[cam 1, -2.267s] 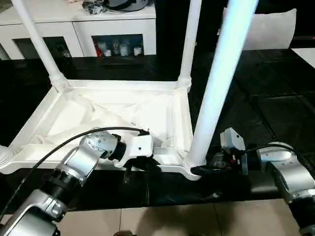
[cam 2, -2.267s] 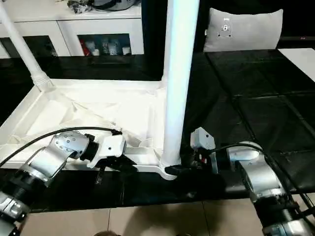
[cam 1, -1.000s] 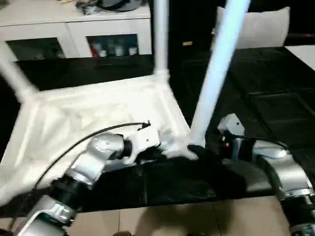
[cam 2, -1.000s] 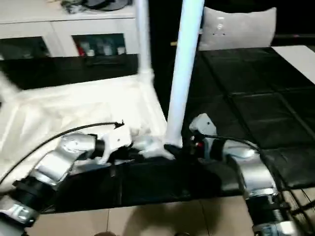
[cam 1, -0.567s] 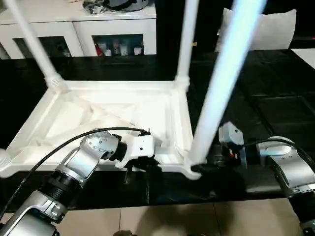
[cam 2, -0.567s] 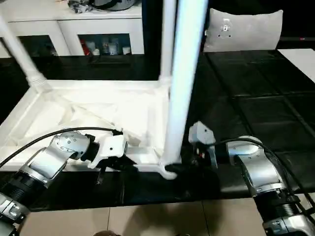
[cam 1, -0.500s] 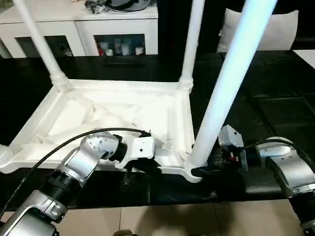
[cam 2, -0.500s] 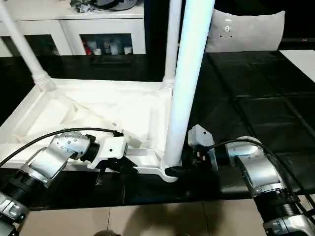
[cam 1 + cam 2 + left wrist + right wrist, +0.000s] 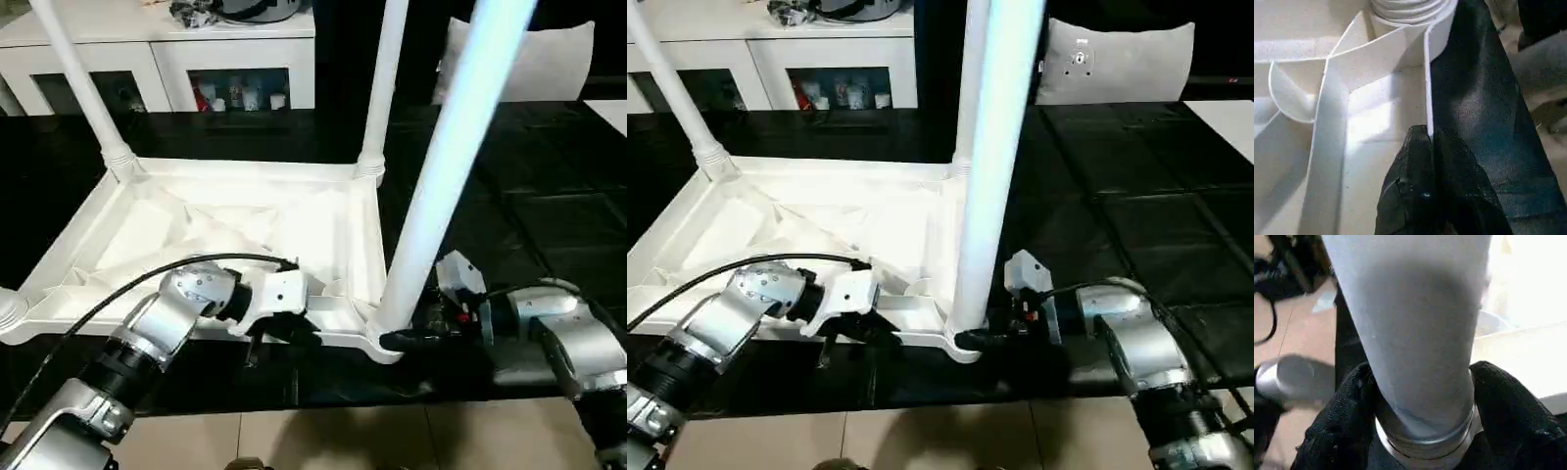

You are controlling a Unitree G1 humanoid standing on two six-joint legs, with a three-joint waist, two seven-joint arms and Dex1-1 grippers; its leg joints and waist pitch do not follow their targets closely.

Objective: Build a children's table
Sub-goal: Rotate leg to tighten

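While the children's table [image 9: 235,245] lies upside down on the dark bench [image 9: 549,196], its ribbed underside faces up and its legs stand up toward the camera. Largest first: the square top sits in front of both arms, its near edge running across the view from left to right. Three legs rise from the corner sockets (the far two lean slightly). The near right leg [image 9: 441,166] is the one that matters; its long axis runs almost straight up from the near right corner socket [image 9: 380,338], tilted a little to the right at the top.

That leg lies directly ahead of the right pincer [image 9: 1420,406], whose two black fingers [image 9: 1337,416] sit on either side of the leg's base, right at the threaded collar, so the right arm is plainly the nearer one. I judge it is gripping the leg to seat it.

The left pincer [image 9: 1427,142] is closed on the thin rim [image 9: 1427,83] of the top, bracing it.
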